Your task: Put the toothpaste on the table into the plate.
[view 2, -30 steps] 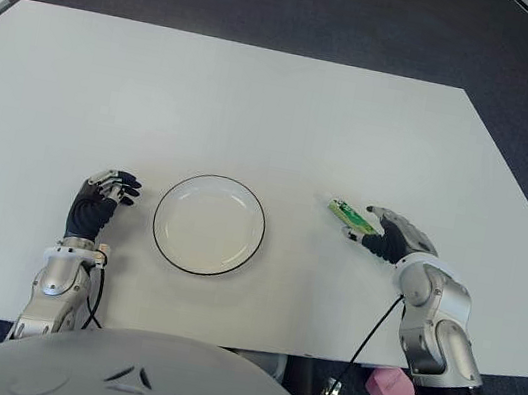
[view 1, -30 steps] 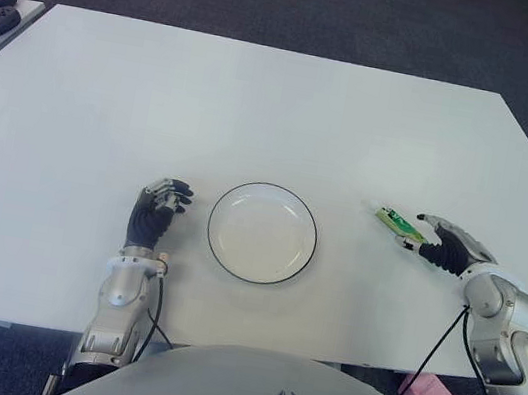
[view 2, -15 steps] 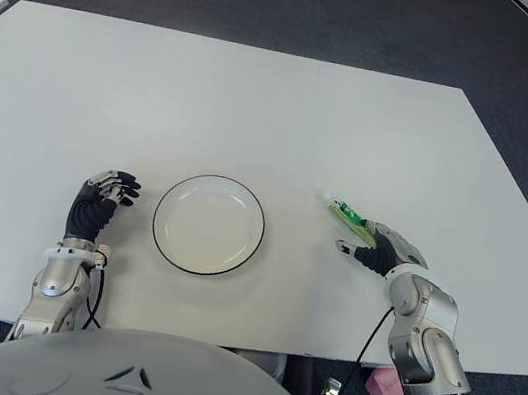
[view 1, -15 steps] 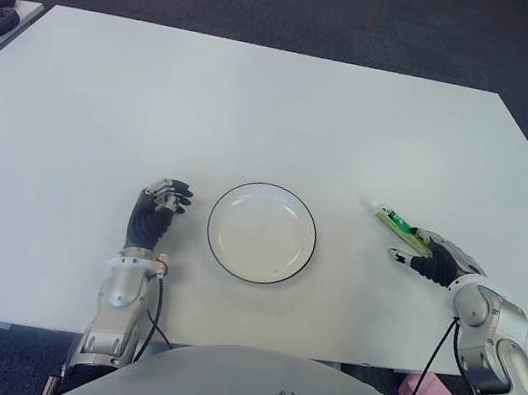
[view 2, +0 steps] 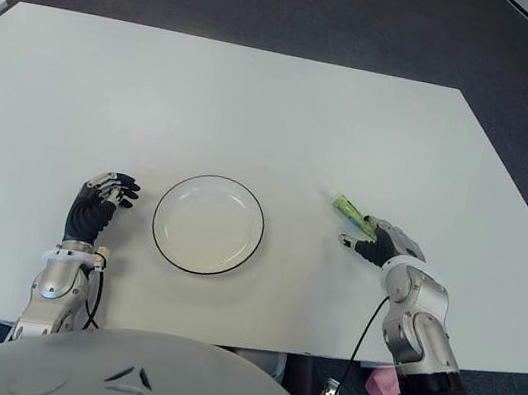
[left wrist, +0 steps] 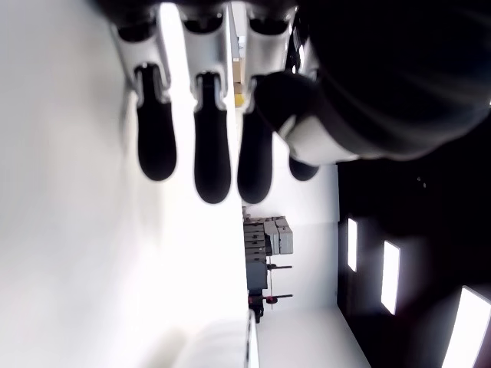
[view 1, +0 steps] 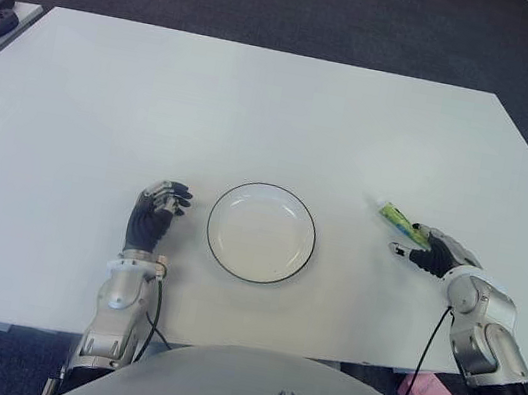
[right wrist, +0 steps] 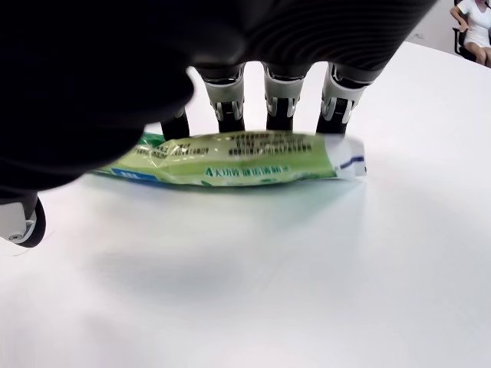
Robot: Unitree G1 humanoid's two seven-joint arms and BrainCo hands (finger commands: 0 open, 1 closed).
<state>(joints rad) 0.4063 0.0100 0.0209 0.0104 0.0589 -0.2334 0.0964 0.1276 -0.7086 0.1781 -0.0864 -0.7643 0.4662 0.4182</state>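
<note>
Left hand (view 1: 153, 217): shows on the white table (view 1: 259, 106), just left of the plate (view 1: 261, 232). In its wrist view the fingers (left wrist: 212, 146) are extended side by side, loosely straight, with the thumb set across in front of them. Nothing is held. Contact with the table surface cannot be confirmed.

Plate: white with a thin dark rim, sited between the two hands, closer to the left hand than to the right. Nothing lies in it.

Toothpaste (view 1: 395, 219): a green tube lying flat on the table, to the right of the plate and well apart from it, directly at the fingertips of the right hand. One end projects beyond the hand towards the plate and the far side of the table.

Right hand (view 1: 434, 253): placed over the near end of the tube. In the wrist view the fingers (right wrist: 281, 96) stand behind the tube (right wrist: 238, 159) and the palm and thumb arch over its front, so the hand is partly curled about it. The tube rests on the table surface. Whether the fingers actually press on the tube cannot be determined.
</note>
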